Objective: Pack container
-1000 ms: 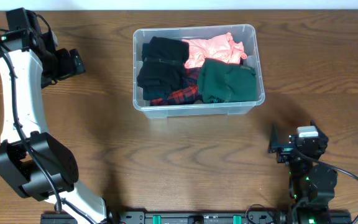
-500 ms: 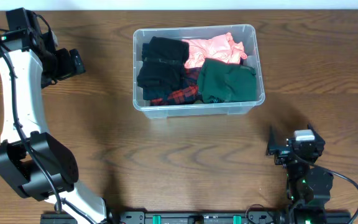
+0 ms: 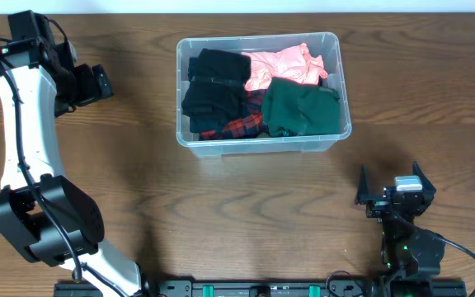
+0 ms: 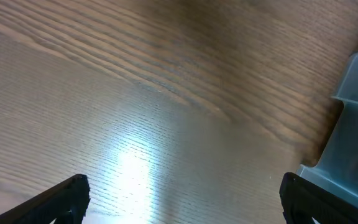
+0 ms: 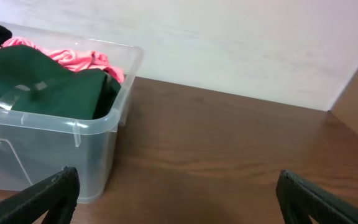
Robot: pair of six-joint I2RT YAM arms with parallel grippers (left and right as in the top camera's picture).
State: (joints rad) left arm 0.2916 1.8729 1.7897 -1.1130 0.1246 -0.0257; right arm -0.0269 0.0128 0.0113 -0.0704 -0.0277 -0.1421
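Observation:
The container [image 3: 262,145], a clear plastic tub, stands at the back middle of the table. In it lie black clothes [image 3: 213,87], a pink garment [image 3: 283,66], a green garment [image 3: 303,107] and a bit of red plaid [image 3: 242,126]. My left gripper [image 3: 105,82] hangs open well to the tub's left, over bare wood [image 4: 182,199], with the tub's corner [image 4: 356,137] at the view's right edge. My right gripper [image 3: 390,177] is open near the front right, nothing between its fingers [image 5: 176,193]. It faces the tub's right end [image 5: 98,127], where the green [image 5: 42,87] and pink [image 5: 79,59] cloth show.
The wooden table [image 3: 221,214] stretches bare between the tub and the front edge. A white wall [image 5: 241,43] rises behind the table's far edge. The left arm's white link [image 3: 23,140] runs along the left side, with its black base [image 3: 44,219] below.
The right gripper has not moved and stays open. The left arm and the tub's contents have not moved.

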